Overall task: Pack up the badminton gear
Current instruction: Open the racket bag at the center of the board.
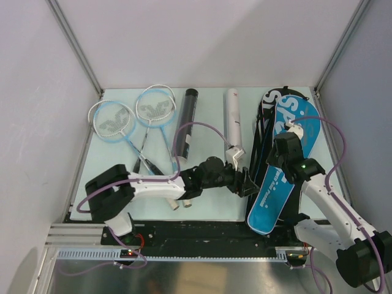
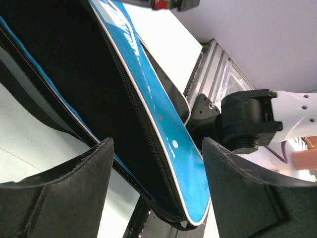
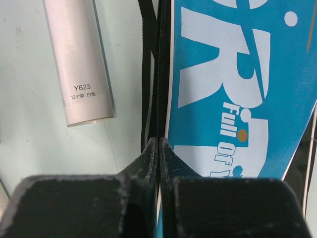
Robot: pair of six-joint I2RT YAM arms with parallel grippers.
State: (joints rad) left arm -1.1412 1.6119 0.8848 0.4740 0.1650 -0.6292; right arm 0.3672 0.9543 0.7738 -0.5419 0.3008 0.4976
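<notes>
Now the blue bag (image 1: 275,190) (image 2: 148,84) (image 3: 223,74) lies along the right edge of the table (image 1: 214,205), its flap raised so the black inside shows. The right hand (image 1: 286,147) (image 3: 158,141) is clenched on the flap's zip edge, about midway along the bag. The left hand (image 1: 248,182) (image 2: 156,144) is released, its fingers (image 2: 69,193) spread either side of the flap's edge near the bag's near end; I cannot tell whether they touch it. A white tube (image 1: 233,116) (image 3: 79,59) lies just left of the bag, and a black tube (image 1: 188,119) lies left of that. Four rackets (image 1: 111,124) rest by the far left corner with their handles crossing.
</notes>
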